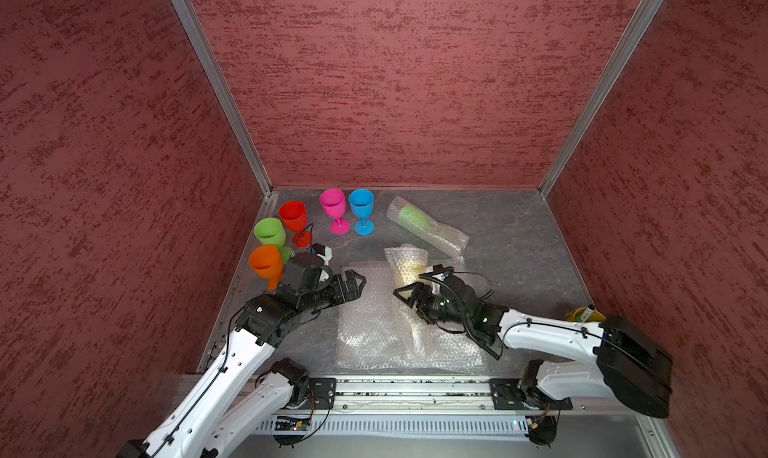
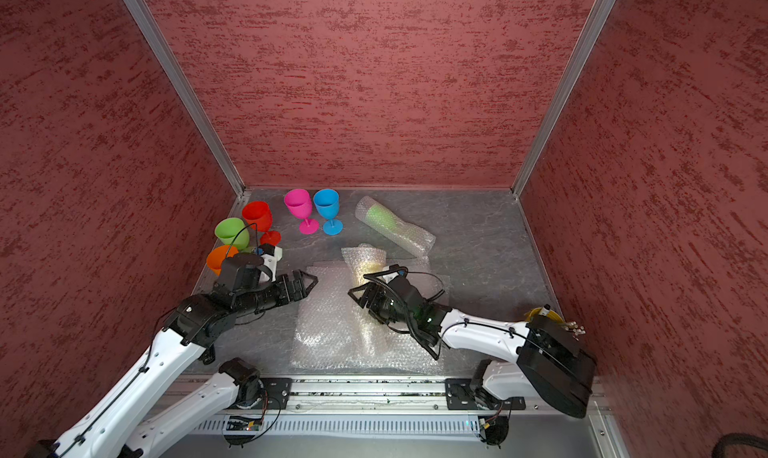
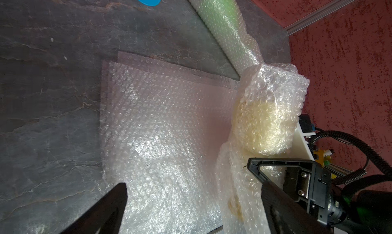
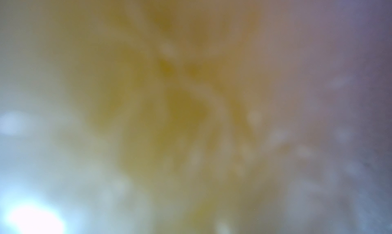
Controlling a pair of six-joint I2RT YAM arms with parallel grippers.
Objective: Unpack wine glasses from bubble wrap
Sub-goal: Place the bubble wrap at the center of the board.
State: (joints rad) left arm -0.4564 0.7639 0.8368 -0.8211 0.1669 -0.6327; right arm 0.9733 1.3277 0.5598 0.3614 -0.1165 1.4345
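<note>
White arms (image 1: 552, 335) bottom of frame: left hand (image 1: 360, 278) spread, right hand (image 1: 409, 285) at the bubble wrap (image 1: 405, 265), grip unclear. Grey stone worktop (image 1: 519, 244), red walls (image 1: 395, 82).

Three goblets (image 1: 269, 231) bunched at desk (image 1: 519, 244) left edge, near back-left corner. Pair (image 1: 332, 204) side by side at back edge, right of them. Wrapped goblet (image 1: 424, 225) lies right of pair. Second wrapped goblet (image 1: 409, 277) on sheets (image 1: 365, 323), front centre. Cup (image 1: 582, 314) at right edge, near front.

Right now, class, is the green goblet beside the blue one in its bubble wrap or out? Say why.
In. The green goblet lies sideways inside a bubble wrap sleeve, its colour dimmed by bubbles.
</note>
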